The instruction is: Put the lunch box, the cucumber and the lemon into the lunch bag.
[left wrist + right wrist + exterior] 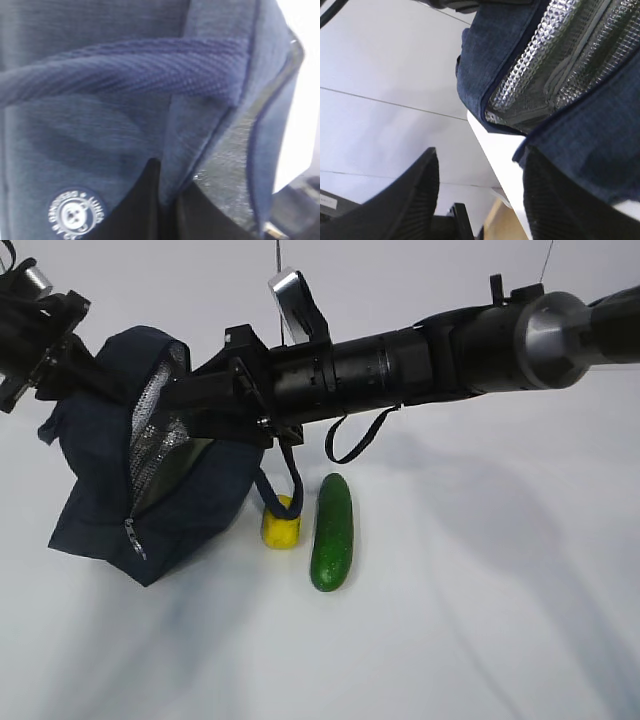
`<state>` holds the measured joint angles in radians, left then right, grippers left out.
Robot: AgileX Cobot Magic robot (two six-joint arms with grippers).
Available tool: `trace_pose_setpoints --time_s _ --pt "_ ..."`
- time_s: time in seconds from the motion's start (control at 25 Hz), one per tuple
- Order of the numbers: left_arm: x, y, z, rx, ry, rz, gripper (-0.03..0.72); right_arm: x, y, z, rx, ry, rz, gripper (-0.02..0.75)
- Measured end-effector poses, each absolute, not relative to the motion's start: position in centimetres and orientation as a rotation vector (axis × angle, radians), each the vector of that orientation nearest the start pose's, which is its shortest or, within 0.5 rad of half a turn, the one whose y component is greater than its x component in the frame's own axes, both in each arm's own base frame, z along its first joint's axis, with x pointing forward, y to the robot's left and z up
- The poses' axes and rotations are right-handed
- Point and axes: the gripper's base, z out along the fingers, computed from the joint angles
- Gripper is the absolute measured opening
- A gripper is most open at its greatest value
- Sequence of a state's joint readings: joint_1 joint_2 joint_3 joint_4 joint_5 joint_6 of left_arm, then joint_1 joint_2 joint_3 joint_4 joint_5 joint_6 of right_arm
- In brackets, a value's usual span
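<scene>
The navy lunch bag (150, 490) lies tipped on the table at the left, its mouth gaping and its silver lining (560, 65) showing. My left gripper (170, 200) is shut on the fabric edge of the bag near the mouth, below a handle strap (140, 70). It sits at the top left of the exterior view (60, 350). My right gripper (200, 395) reaches across to the bag's mouth. It (480, 195) is open with nothing between the fingers, and one finger (570, 200) is beside the bag's rim. The lemon (282, 525) and the cucumber (332, 532) lie side by side right of the bag. The lunch box is out of view.
The right arm (450, 340) spans the upper part of the exterior view above the fruit. A loose handle loop (355, 440) hangs beneath it. White tabletop (480, 590) stretches right of and in front of the cucumber. A round logo badge (75, 215) marks the bag's side.
</scene>
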<state>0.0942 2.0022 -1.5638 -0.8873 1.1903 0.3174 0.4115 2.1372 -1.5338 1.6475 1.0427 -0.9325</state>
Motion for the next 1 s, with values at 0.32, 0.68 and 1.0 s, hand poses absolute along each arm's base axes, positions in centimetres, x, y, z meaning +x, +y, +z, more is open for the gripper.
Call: trace_pose_setpoints --time_s 0.32,0.68,1.0 --pt "41.3 -0.6 23.3 -0.207 2.736 -1.087 -0.015 37.4 24.9 23.5 -0.53 2.253 1.632 0.403" --pt "41.1 -0.3 23.0 -0.184 2.781 -1.009 -0.012 35.4 22.6 24.3 -0.657 2.616 1.248 0.403" --pt "40.2 0.3 24.3 -0.112 2.815 -0.855 -0.01 35.4 19.8 22.7 -0.386 2.957 0.752 0.403"
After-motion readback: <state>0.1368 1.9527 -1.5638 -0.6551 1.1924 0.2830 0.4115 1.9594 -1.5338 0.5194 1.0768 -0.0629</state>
